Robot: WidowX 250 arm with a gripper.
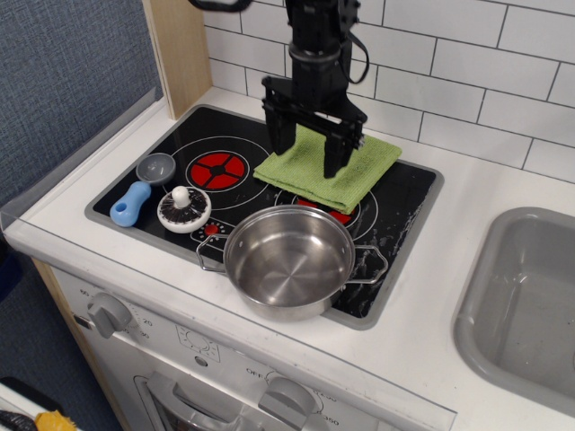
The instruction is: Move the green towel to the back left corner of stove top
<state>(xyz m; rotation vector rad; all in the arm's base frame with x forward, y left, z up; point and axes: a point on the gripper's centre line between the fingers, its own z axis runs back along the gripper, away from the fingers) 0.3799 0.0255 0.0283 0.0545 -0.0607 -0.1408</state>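
The green towel (350, 173) lies folded and flat on the back right part of the black stove top (171, 193), over the right burner. My gripper (310, 151) hangs straight down over the towel's left half, fingers spread wide apart and empty, their tips close to or touching the cloth. The back left corner of the stove top shows bare black glass beside a red burner ring (216, 168).
A steel pot (287, 260) stands at the stove's front, just in front of the towel. A white knobbed lid (184, 208), a blue handle (131, 202) and a small grey cup (156, 167) lie front left. A grey sink (526, 305) is at the right. A tiled wall stands behind.
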